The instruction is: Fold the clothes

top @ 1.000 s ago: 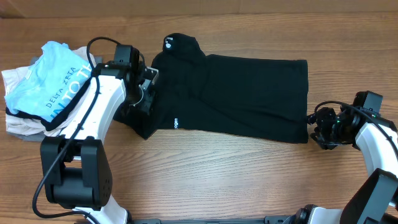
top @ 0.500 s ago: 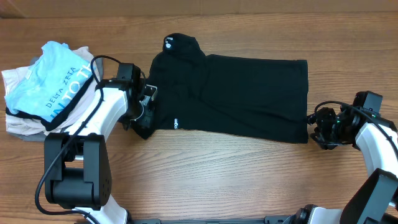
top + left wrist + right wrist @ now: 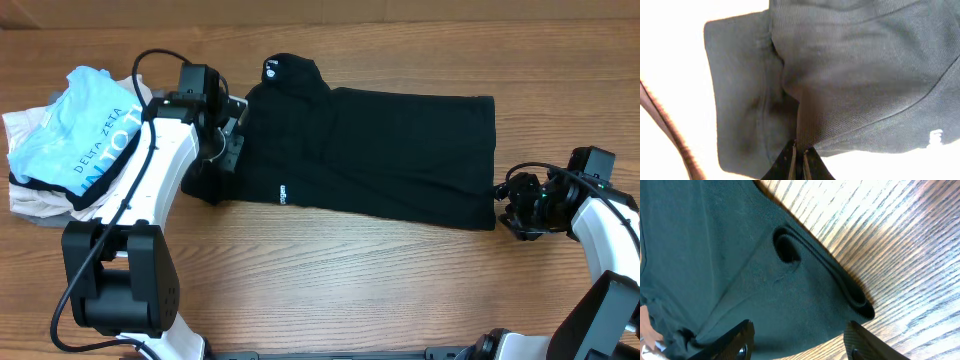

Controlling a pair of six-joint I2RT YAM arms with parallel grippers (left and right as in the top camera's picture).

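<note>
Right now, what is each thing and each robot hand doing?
black shirt, lying spread on the table, one end pinched.
left gripper, shut on the black shirt.
right gripper, open, holding nothing, over the black shirt's corner.
light-blue shirt, rumpled, lying on the pale garments.
pale garments, heaped underneath.

print on black shirt: too small to read | left hand: cut by wrist view's edge

Looking like a robotics lab bench. Left arm and right arm, white shells on black bases, are standing at a plain wood-grain table. Black shirt and a garment pile are lying on it.
</note>
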